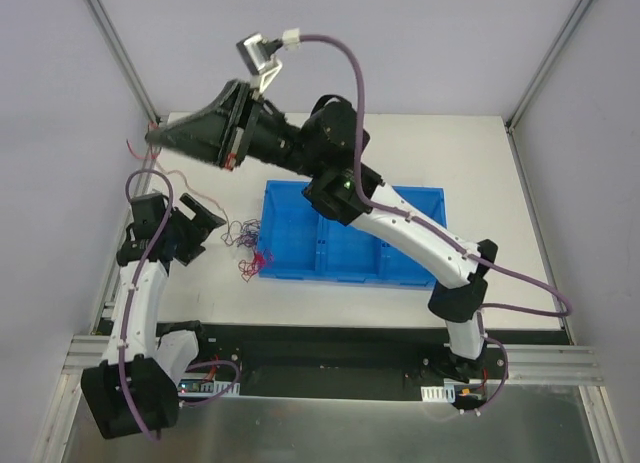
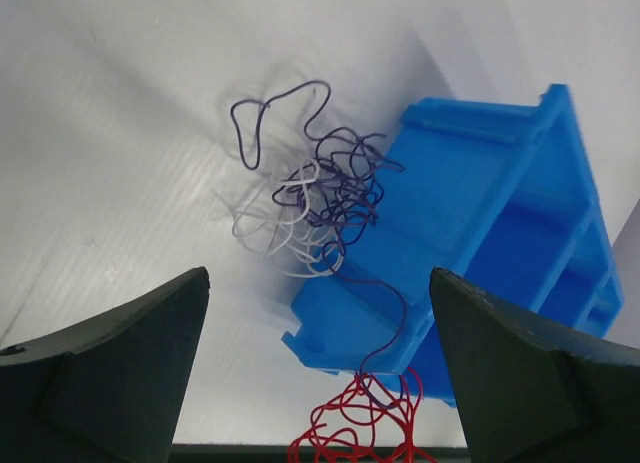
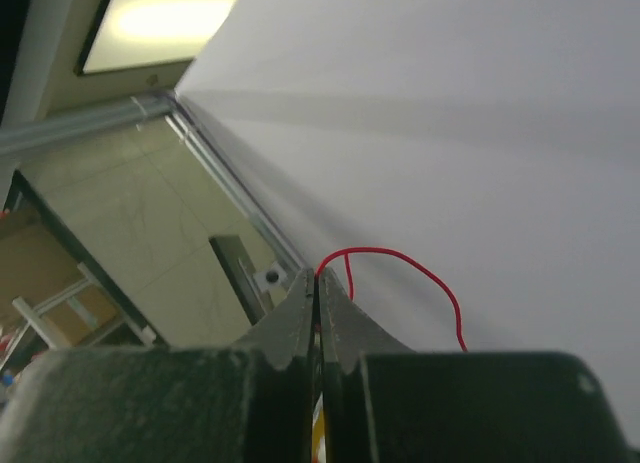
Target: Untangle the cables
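The cables lie as a loose clump on the white table beside the blue bin's left end. In the left wrist view the dark purple cable [image 2: 330, 183] and the white cable [image 2: 275, 228] curl together, and red cable loops [image 2: 360, 423] lie nearer me. From above, the clump [image 1: 245, 238] sits just right of my left gripper [image 1: 207, 238]. That gripper [image 2: 318, 278] is open with nothing between its fingers. My right gripper [image 1: 150, 138] is raised at the far left, shut on a red cable [image 3: 400, 258] that arcs out from its tips [image 3: 318, 278]. A thin red strand [image 1: 195, 193] trails down toward the clump.
The blue bin [image 1: 400, 243] with dividers stands mid-table, and its corner [image 2: 480, 213] touches the clump. Frame posts and white walls close in the table at the far left and right. The right arm spans over the bin's far side.
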`<state>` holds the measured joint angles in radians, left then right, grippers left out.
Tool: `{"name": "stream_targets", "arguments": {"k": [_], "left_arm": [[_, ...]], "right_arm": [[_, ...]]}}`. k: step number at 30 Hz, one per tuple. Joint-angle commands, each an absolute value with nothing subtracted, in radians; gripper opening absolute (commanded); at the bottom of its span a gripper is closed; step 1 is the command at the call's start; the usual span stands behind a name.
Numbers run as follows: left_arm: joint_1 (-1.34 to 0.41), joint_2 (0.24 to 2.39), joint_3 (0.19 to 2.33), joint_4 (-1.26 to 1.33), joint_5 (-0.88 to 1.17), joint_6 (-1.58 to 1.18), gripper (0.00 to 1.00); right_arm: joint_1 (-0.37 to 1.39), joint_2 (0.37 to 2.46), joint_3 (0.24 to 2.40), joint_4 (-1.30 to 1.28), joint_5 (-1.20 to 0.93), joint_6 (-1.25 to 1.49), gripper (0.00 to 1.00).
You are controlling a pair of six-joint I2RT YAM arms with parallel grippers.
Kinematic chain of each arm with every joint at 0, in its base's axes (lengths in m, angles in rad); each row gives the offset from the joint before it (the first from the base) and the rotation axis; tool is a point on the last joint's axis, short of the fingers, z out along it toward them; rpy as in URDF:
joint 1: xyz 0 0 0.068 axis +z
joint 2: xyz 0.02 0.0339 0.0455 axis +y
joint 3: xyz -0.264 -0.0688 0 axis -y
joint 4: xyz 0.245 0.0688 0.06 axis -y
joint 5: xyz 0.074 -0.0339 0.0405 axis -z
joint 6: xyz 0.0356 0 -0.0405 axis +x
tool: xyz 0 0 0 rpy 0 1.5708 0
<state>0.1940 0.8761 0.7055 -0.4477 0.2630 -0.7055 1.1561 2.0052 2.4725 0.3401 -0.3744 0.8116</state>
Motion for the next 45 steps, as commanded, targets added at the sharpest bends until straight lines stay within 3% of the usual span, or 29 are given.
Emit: {"name": "stream_targets", "arguments": {"k": [1,7,14,23,24,27,31,32,39,45], "left_arm": [[0.209,1.02,0.677,-0.472,0.46,-0.819,0.9],[0.206,1.184,0.677,-0.466,0.552,-0.793,0.91],[0.138,1.221,0.661,-0.422,0.486,-0.857,0.95],[0.055,1.514,0.762,-0.356,0.502,-0.876,0.86],[0.054,1.52,0.758,-0.339,0.5,-0.882,0.83],[0.058,1.508,0.738,-0.299,0.5,-0.906,0.45],[0.084,1.459,0.739,-0.27,0.512,-0.902,0.04],[0.093,1.447,0.755,-0.27,0.524,-0.893,0.0],[0.153,1.225,0.847,-0.313,0.554,-0.801,0.0],[0.204,1.042,0.966,-0.512,0.35,-0.686,0.0]], "right_arm": [[1.2,1.855,2.205,0.445,-0.529,0.786,0.01],[1.183,1.741,1.921,0.425,-0.6,0.68,0.01],[1.131,1.605,1.613,0.4,-0.543,0.552,0.01],[1.069,1.341,1.341,0.394,-0.434,0.439,0.01],[1.063,1.318,1.319,0.394,-0.427,0.433,0.01],[1.046,1.261,1.27,0.39,-0.405,0.419,0.01],[1.032,1.217,1.224,0.387,-0.394,0.41,0.01],[1.031,1.21,1.217,0.385,-0.393,0.407,0.01],[1.026,1.178,1.184,0.376,-0.367,0.384,0.01],[1.028,1.206,1.21,0.388,-0.402,0.394,0.01]]}}
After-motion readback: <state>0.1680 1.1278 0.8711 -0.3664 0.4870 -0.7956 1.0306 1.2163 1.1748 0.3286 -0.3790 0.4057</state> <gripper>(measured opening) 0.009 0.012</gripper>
